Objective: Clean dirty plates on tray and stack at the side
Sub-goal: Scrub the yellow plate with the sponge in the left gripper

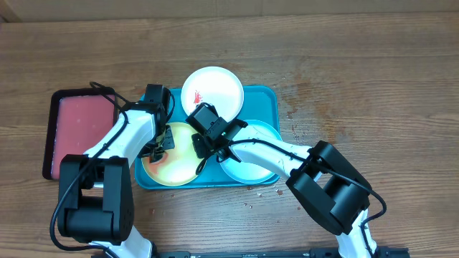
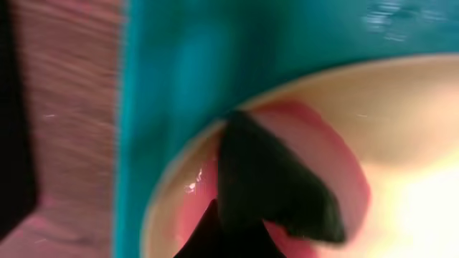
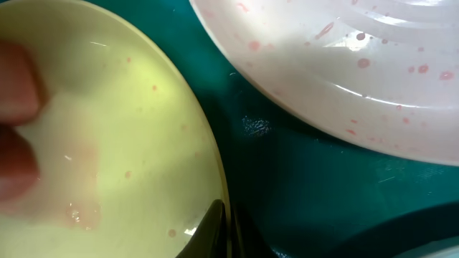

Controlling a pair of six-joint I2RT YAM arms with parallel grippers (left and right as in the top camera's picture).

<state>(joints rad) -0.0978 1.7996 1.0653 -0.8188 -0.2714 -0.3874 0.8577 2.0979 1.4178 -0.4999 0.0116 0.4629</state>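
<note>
The teal tray (image 1: 267, 97) holds three plates. The yellow-green plate (image 1: 176, 166) lies at its front left, the white plate (image 1: 215, 87) with a red smear at the back, and the pale blue plate (image 1: 247, 172) at the front right. My left gripper (image 1: 159, 143) is shut on a pink wiping pad (image 2: 323, 150) and presses it on the yellow-green plate (image 2: 416, 107). My right gripper (image 1: 204, 149) is shut on that plate's right rim; in the right wrist view its fingers (image 3: 224, 229) pinch the rim of the plate (image 3: 129, 129). The white plate (image 3: 344, 57) shows red specks.
A smaller dark-rimmed tray (image 1: 51, 129) with a pink-red inside stands left of the teal tray. Bare wooden table lies all round. The pink pad shows blurred at the left edge of the right wrist view (image 3: 14, 136). The right arm reaches across the pale blue plate.
</note>
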